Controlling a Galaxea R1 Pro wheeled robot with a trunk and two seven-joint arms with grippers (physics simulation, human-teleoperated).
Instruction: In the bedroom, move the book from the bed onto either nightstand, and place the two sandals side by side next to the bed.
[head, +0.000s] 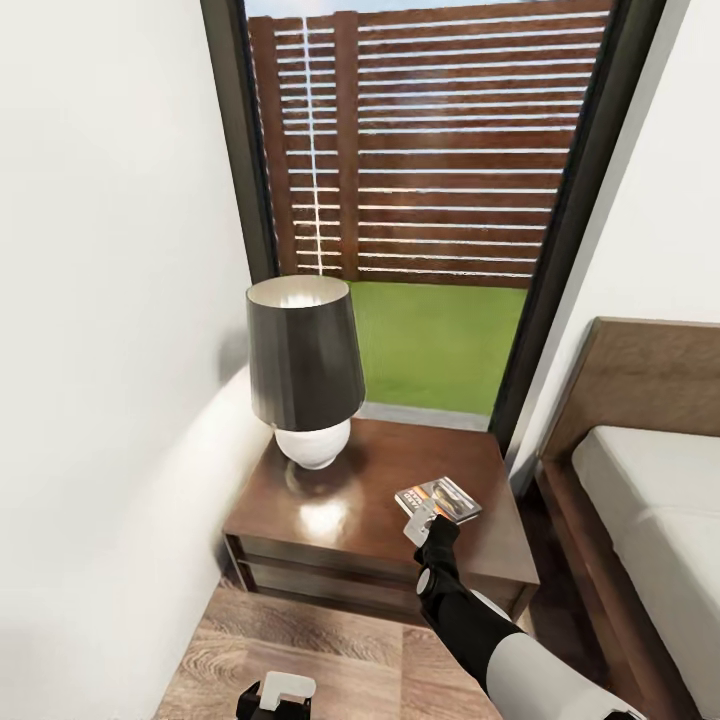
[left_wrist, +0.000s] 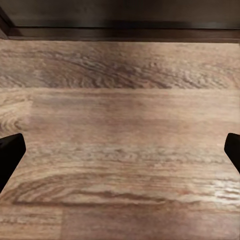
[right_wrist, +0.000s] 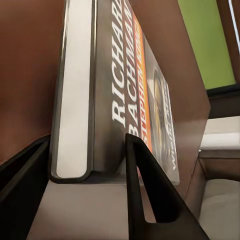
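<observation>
The book step is in hand and looks close to its end: the right gripper (head: 420, 522) has the book (head: 440, 499) over the front right part of the nightstand (head: 300, 520), near the edge that faces the bed (head: 650, 480). In the right wrist view the two dark fingers (right_wrist: 150, 195) are clamped on the book's near end, one on the front cover and one on the back cover, with the white page block plainly seen between them and the orange band beyond the right finger. In the head view the book lies nearly flat and very low over the glossy surface, but whether it already rests on the wood or hangs just above it cannot be told. A lamp (head: 305, 370) with a dark shade stands on the back left part of the same surface, well apart from the book. The left gripper (head: 272, 697) hangs low over the wood-plank floor (left_wrist: 120, 125), its fingers (left_wrist: 10, 155) wide apart and holding nothing. The next move, as I judge it, calls for lowering the book until it lies flat, parting the right fingers, and drawing the arm back level so the book is not dragged toward the edge. The sandals remain to be done.
</observation>
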